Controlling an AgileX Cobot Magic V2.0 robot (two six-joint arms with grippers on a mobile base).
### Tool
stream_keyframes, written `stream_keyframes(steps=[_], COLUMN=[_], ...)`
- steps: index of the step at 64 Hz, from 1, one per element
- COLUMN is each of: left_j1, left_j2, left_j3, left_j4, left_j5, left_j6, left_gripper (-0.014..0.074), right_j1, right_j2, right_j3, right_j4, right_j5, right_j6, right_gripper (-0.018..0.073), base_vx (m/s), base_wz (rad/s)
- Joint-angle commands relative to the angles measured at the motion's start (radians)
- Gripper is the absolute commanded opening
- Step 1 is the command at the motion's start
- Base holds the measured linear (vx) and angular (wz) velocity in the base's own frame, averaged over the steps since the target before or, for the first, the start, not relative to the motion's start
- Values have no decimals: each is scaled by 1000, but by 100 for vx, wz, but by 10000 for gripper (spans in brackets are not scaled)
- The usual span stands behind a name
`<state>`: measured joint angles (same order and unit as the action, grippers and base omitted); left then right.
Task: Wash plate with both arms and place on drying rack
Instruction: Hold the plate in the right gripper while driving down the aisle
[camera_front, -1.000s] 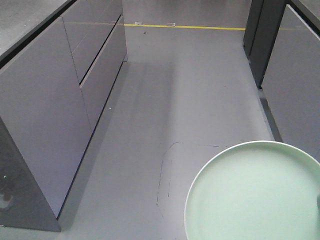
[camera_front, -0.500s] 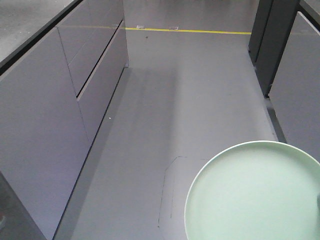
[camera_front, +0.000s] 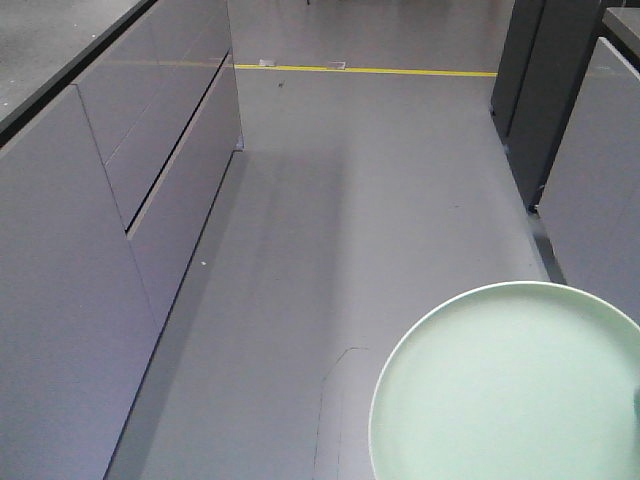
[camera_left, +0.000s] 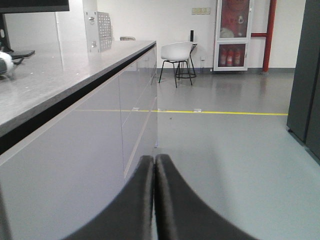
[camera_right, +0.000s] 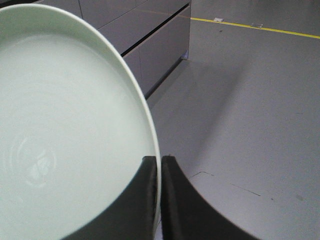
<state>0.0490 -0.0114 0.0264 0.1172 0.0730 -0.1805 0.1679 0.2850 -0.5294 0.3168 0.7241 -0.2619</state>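
The pale mint-green plate (camera_front: 510, 390) fills the lower right of the front view, held tilted above the grey floor. In the right wrist view the plate (camera_right: 65, 130) covers the left half, and my right gripper (camera_right: 159, 165) is shut on its rim, one black finger on each side. My left gripper (camera_left: 154, 162) is shut with nothing between its fingers, pointing down the aisle beside the counter. The drying rack is out of view.
A long grey cabinet run with drawers (camera_front: 120, 220) and a dark-edged counter top (camera_left: 55, 85) lines the left side. Dark cabinets (camera_front: 560, 130) stand on the right. A yellow floor line (camera_front: 370, 71) crosses the aisle ahead, with a white chair (camera_left: 179, 55) beyond.
The view has advanced along the aisle: the left cabinets and the floor marks slid back toward the camera. The plate keeps the same place in the frame.
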Motion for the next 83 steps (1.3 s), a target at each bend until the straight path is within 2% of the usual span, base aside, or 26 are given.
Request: stream_keyframes(steps=[1, 83], left_j1=[-1, -1], left_j2=[-16, -16], left_j3=[20, 20], left_j4=[0, 0], left_j5=[-73, -73], left_j6=[-9, -9], left_gripper=[-6, -6], right_j1=[-3, -3], right_j2=[9, 9], right_j3=[-27, -27], right_j4=[10, 10], right_j5=[-78, -78], right_j6=[1, 1], right_gripper=[-2, -2], base_vx=[28, 31], base_wz=[-5, -8])
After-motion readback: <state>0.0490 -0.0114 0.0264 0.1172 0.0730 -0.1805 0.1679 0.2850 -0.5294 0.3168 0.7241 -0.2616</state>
